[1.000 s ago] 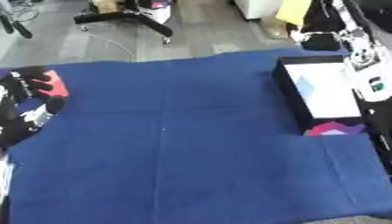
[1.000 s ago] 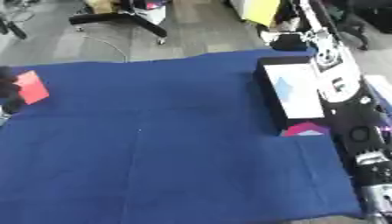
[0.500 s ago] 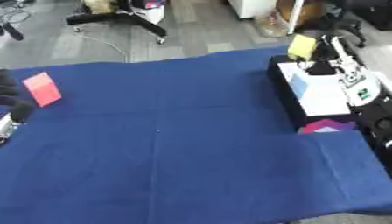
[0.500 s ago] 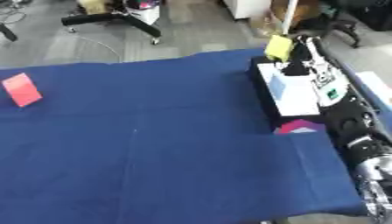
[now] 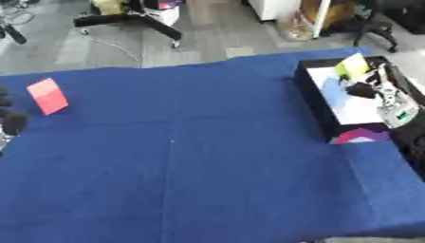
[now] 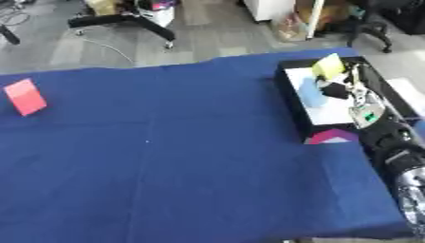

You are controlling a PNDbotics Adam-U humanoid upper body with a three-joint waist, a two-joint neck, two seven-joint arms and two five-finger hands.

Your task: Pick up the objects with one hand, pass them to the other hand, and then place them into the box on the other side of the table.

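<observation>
Right robot hand (image 6: 358, 97): over the far right of the surface, above the box; holding a small yellow flat piece (image 6: 328, 66) by its lower edge, fingers closed on it as far as I can judge.
Box: black shallow rectangular box with a white floor (image 5: 314, 102), far right; a pale blue shape (image 6: 310, 93) already lies inside.
On box: a magenta and white print on the box's near wall.
Left robot hand (image 5: 12, 121): only dark fingertips show at the left edge; cannot tell whether released or clenched.
Remaining object: red block on the blue cloth-covered surface (image 5: 207, 166), far left, just beside the left robot hand.
Progress: yellow piece is over the box, not yet let go. Red block untouched; likely next for pick-up and hand-over.
</observation>
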